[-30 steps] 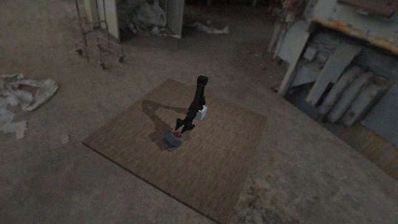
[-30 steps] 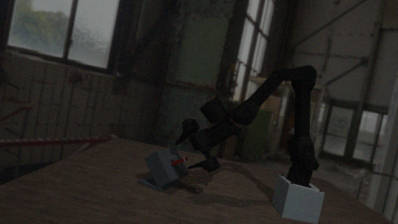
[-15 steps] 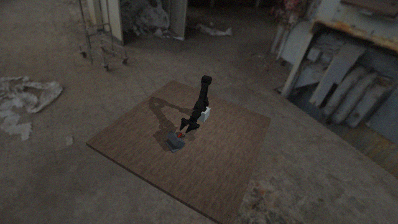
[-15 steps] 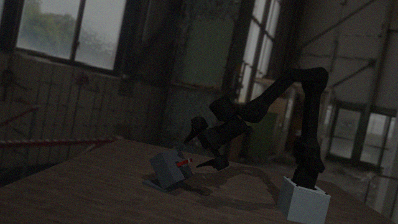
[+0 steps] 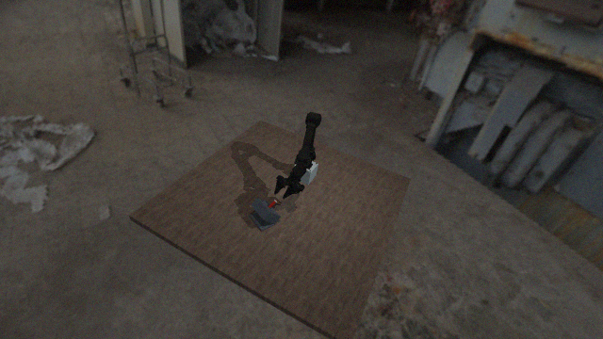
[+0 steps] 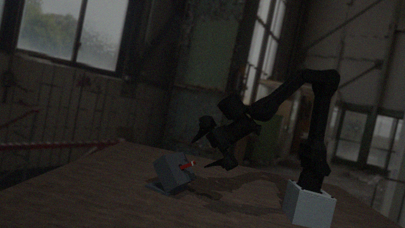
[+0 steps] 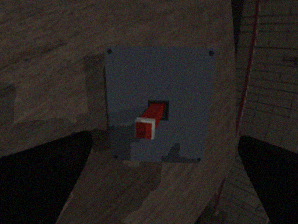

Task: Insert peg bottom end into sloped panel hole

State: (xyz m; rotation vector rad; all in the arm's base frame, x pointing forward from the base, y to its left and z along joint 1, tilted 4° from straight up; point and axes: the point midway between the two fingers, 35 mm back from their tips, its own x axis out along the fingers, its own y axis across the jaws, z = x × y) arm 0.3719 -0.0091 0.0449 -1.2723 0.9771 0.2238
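Observation:
A red square peg (image 5: 272,203) (image 6: 186,165) (image 7: 154,113) with a white band near its outer end sticks out of the hole (image 7: 165,116) in the grey sloped panel (image 5: 266,214) (image 6: 171,172) (image 7: 185,75). Its inner end is hidden inside the hole, and its depth cannot be told. The dark hole rim shows beside the peg, mostly on the right. My black gripper (image 5: 280,195) (image 6: 199,154) (image 7: 166,136) is wide open and empty. It is back from the peg's outer end, with one finger off to each side and touching neither peg nor panel.
The panel's base rests on the brown wooden table top (image 5: 330,245) (image 6: 79,202). The arm stands on a white base block (image 5: 309,174) (image 6: 311,207) behind the gripper. Shadows of the arm fall on the table and the panel face.

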